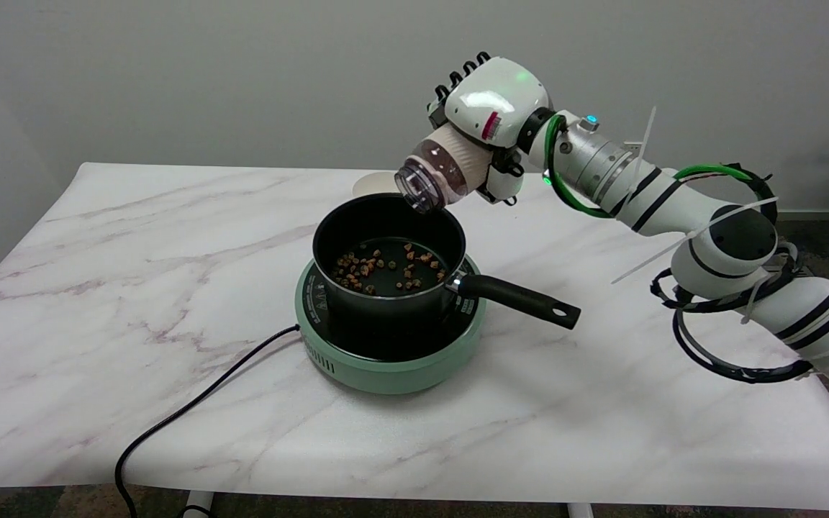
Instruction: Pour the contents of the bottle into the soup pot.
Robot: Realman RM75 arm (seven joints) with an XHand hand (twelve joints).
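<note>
A black soup pot sits on a mint-green hot plate in the middle of the table, its black handle pointing right. Several small brown pieces lie on the pot's bottom. My right hand grips a clear bottle with a cream ribbed sleeve. The bottle is tipped down to the left, its open mouth just above the pot's far right rim. The clear part of the bottle looks empty.
A black power cord runs from the hot plate to the table's front left edge. A pale round disc lies on the marble table behind the pot. My arm crosses the right side of the table.
</note>
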